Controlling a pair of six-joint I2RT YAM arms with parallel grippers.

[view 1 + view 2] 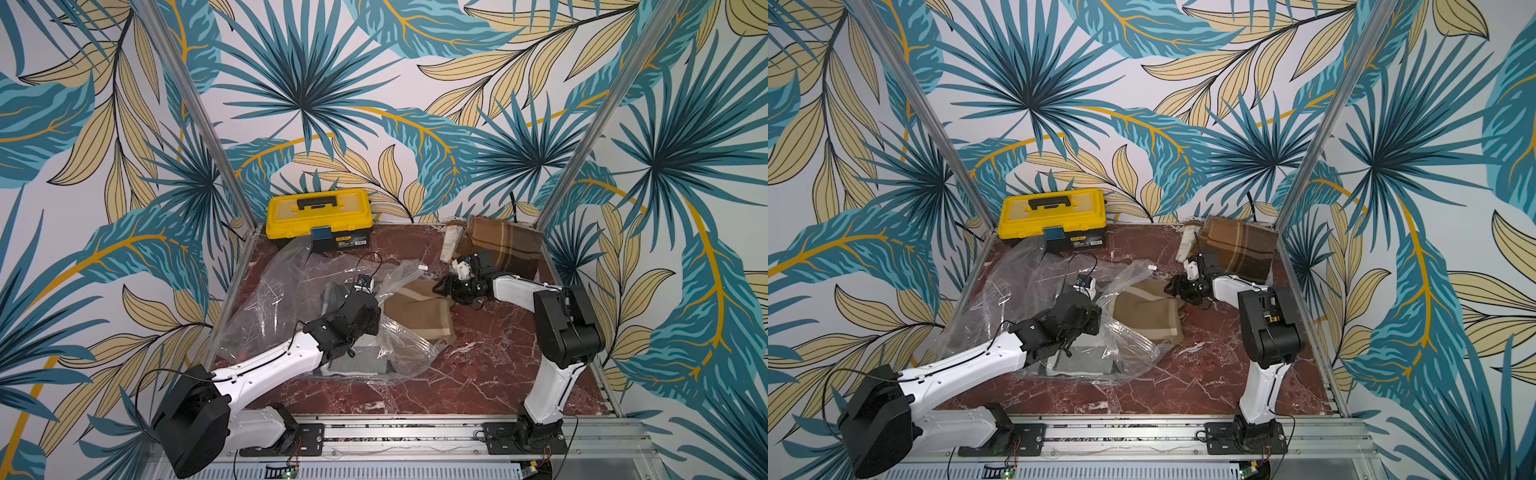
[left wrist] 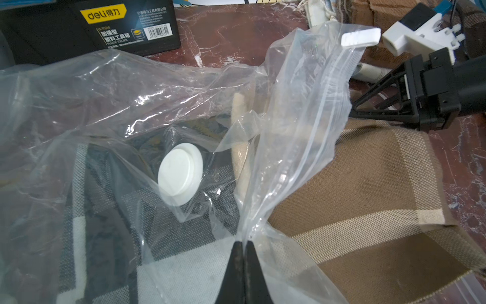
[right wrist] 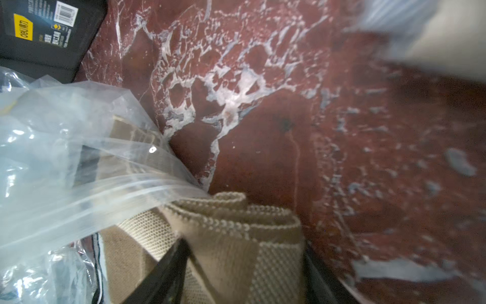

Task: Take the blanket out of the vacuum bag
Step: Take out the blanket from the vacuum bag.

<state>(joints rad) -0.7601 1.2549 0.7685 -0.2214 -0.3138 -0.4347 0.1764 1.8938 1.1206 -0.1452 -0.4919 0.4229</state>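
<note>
The vacuum bag (image 1: 270, 299) sprawled from the table's (image 1: 478, 374) centre toward 9 o'clock, with the left gripper (image 2: 243, 246) pinched tight on its plastic near the mouth. The tan blanket (image 1: 415, 316) stuck partly out toward 3 o'clock. The right gripper (image 3: 244, 244) straddled its folded edge, perhaps clamping it; the blurred view would not tell

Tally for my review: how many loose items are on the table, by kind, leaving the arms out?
vacuum bag: 1
blankets: 3 (brown plaid blanket at the back, tan blanket partly out of the bag, grey blanket inside it)
toolbox: 1
Total: 5
</note>
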